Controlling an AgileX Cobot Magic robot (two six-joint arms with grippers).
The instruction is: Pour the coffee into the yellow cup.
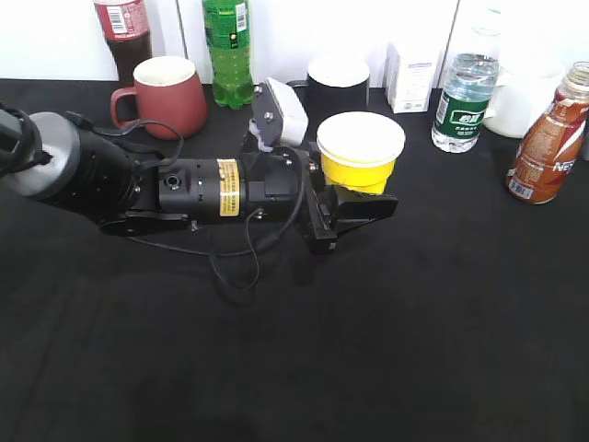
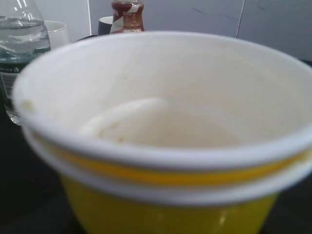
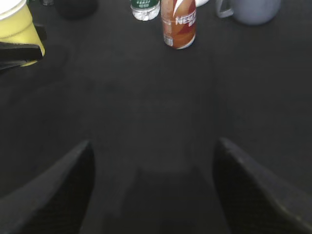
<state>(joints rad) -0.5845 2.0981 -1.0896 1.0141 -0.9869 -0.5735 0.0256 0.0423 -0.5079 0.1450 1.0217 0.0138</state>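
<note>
**Cup Held, Coffee Waiting**

The left gripper [image 1: 354,204] pinches the yellow cup [image 1: 360,152] near table centre; light paper, likely crushable. At three o'clock stands the coffee bottle [image 1: 548,138], probably slippery; grasp its waist. The right gripper [image 3: 153,190] is spread, empty.

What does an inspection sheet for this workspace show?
Surface: black table, nothing spilled.
Job's things: yellow cup upright, empty; coffee bottle upright at right.
Clutter: maroon mug, black mug, green bottle, cola bottle, water bottle, white carton.
Grippers: left gripper around the cup; right gripper open, nothing between its fingers.
Cables: black cable looping under the left arm.
Surroundings: white wall.
</note>
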